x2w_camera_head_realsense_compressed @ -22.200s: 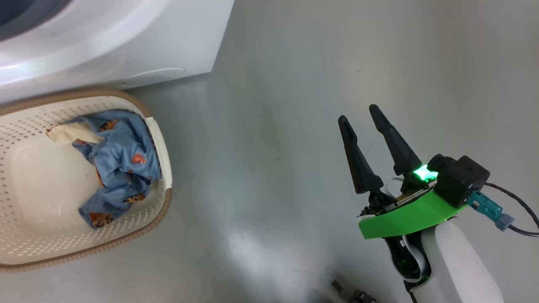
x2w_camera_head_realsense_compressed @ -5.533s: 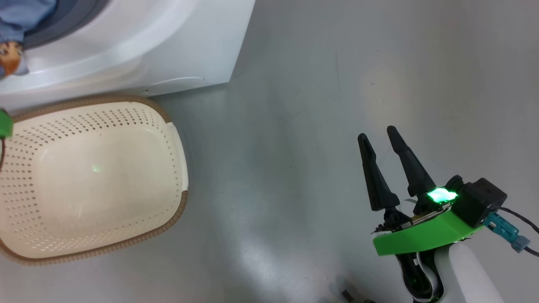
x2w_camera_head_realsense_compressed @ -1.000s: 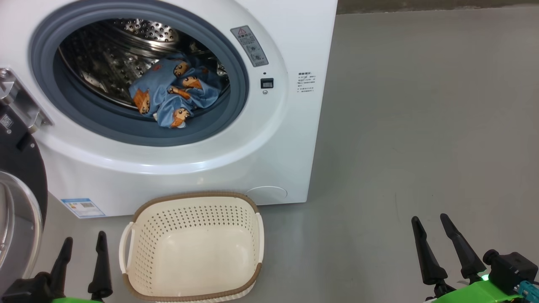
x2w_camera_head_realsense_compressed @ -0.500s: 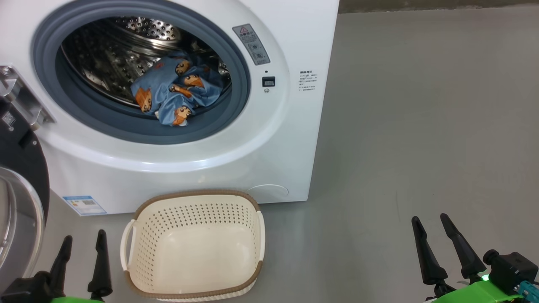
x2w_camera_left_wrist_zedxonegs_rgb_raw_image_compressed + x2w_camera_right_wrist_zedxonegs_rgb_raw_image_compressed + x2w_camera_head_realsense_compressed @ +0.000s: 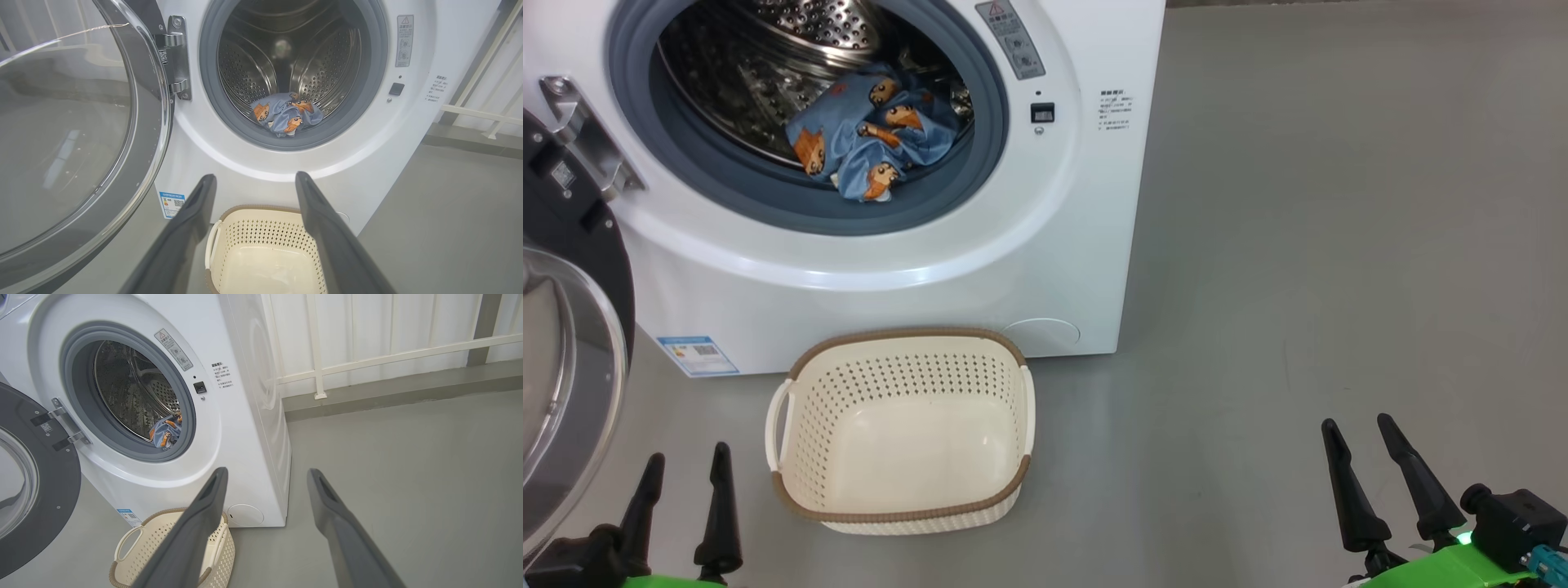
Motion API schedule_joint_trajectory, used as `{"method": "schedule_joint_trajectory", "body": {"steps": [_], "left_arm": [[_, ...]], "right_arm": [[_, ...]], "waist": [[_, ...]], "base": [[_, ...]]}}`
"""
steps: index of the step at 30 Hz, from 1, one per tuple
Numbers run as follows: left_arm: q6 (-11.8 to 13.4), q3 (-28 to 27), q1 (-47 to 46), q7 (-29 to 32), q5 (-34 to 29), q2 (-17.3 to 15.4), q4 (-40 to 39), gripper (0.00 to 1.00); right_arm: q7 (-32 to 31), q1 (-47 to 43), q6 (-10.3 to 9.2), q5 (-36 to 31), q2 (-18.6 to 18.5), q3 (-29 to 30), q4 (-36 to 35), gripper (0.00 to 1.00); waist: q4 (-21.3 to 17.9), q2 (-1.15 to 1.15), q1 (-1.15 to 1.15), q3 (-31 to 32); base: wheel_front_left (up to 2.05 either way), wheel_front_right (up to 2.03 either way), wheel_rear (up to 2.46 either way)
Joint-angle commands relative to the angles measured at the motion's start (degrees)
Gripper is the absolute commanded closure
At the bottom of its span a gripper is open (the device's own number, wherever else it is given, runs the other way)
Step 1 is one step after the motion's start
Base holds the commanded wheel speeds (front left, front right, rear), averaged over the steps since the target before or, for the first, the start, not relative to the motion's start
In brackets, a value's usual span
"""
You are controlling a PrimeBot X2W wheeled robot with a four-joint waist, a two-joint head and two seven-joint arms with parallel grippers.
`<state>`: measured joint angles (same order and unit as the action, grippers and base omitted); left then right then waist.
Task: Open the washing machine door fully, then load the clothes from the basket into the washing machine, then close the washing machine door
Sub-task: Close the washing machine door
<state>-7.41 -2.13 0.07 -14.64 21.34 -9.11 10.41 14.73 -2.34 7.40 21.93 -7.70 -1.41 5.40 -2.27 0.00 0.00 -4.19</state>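
Observation:
The white washing machine (image 5: 1086, 245) stands open, its round black door (image 5: 560, 359) swung out to the left. Light blue clothes (image 5: 870, 143) with orange cartoon faces lie in the steel drum, also seen as clothes (image 5: 286, 116) and clothes (image 5: 165, 433) in the wrist views. The cream basket (image 5: 903, 506) sits on the floor before the machine with nothing in it. My left gripper (image 5: 686, 461) is open at the lower left, just left of the basket. My right gripper (image 5: 1360, 429) is open at the lower right, over bare floor.
Grey floor (image 5: 1339, 204) stretches to the right of the machine. A white railing (image 5: 388, 355) runs along the wall behind. The open door (image 5: 73, 134) juts into the space on the left side.
The head view has tilted down a little, so machine and basket sit higher in the picture. Both grippers have moved up, open.

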Motion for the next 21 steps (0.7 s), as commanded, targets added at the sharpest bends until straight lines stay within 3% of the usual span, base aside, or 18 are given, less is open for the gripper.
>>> {"method": "schedule_joint_trajectory", "body": {"steps": [1,11,21], "left_arm": [[-0.08,-1.78,-1.06,-0.36,-0.34,-1.49,-1.77,0.0],[-0.08,0.05,-1.55,-0.36,0.18,-1.39,-2.39,0.0],[-0.08,-1.1,-1.54,-0.36,0.64,0.01,-1.65,0.0]], "right_arm": [[0.27,0.42,0.09,0.38,-0.55,-1.13,-1.57,0.0],[0.27,0.54,0.09,0.14,-0.69,-0.72,-1.65,0.0],[0.27,1.64,0.09,0.03,-1.55,-2.96,-1.39,0.0]], "waist": [[0.09,0.0,0.0,-0.13],[1.82,0.0,0.0,-0.34],[8.05,0.0,0.0,0.45]], "base": [[-0.39,0.39,0.0],[-0.04,0.04,0.0],[0.0,0.0,0.0]]}}
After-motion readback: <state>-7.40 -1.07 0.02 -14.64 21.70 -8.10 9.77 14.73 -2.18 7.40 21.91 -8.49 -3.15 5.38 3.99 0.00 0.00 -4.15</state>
